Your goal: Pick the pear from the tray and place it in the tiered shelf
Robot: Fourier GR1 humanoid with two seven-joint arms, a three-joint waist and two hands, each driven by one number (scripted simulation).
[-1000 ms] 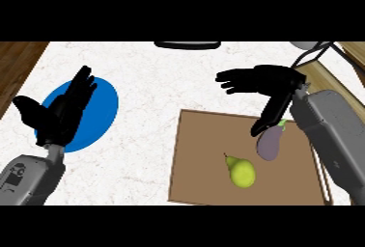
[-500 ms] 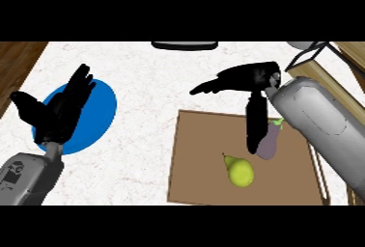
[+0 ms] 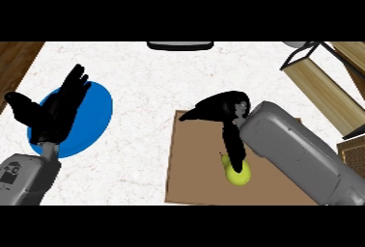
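A yellow-green pear (image 3: 239, 175) lies on the brown tray (image 3: 192, 164) at the lower middle. My right hand (image 3: 227, 112) hangs over the tray with its fingers pointing left, above the tray's far left part; the thumb points down over the pear. The right forearm hides the tray's right part. The wooden tiered shelf (image 3: 324, 87) stands at the upper right. My left hand (image 3: 53, 111) rests open, fingers up, over the blue plate.
A blue plate (image 3: 92, 116) lies at the left under my left hand. A dark round object (image 3: 180, 45) sits at the far edge of the white counter. Brown wood borders the counter at the far left.
My right hand swung from the tray's far right corner down and left so that its thumb is over the pear. The forearm now covers the purple vegetable seen earlier. The left hand barely moved.
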